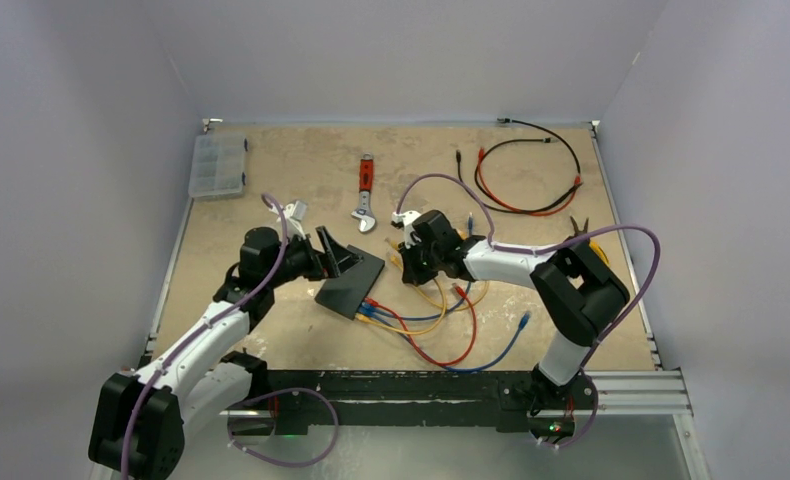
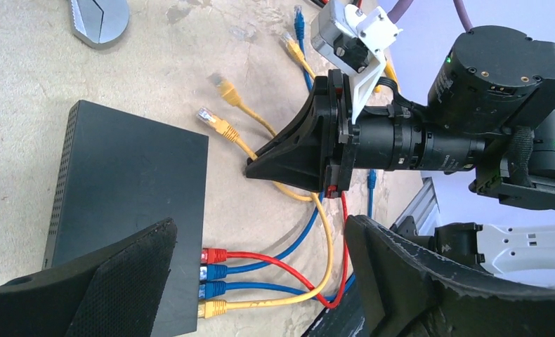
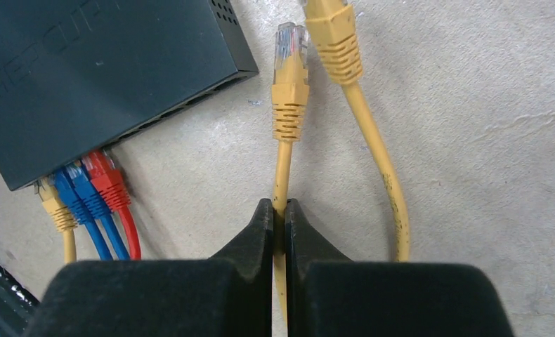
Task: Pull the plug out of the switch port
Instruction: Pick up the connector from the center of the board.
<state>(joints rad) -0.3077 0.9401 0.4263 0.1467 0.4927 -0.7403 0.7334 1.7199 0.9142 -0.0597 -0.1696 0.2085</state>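
The black switch (image 1: 351, 285) (image 2: 131, 182) (image 3: 106, 70) lies flat in the middle of the table. Several plugs sit in its ports: red (image 2: 215, 255) (image 3: 106, 182), blue (image 3: 71, 189) and yellow (image 2: 213, 307). My right gripper (image 3: 280, 210) (image 1: 408, 262) is shut on a yellow cable (image 3: 282, 168) just behind its plug (image 3: 289, 77), which lies free on the table, apart from the switch. A second loose yellow plug (image 3: 334, 35) lies beside it. My left gripper (image 2: 260, 281) (image 1: 336, 255) hangs open over the switch's back end, holding nothing.
A red-handled wrench (image 1: 366, 195) lies behind the switch. A clear compartment box (image 1: 218, 166) stands at the back left. Black and red leads (image 1: 526, 175) coil at the back right. Loose red, blue and yellow cables (image 1: 441, 320) sprawl in front of the right arm.
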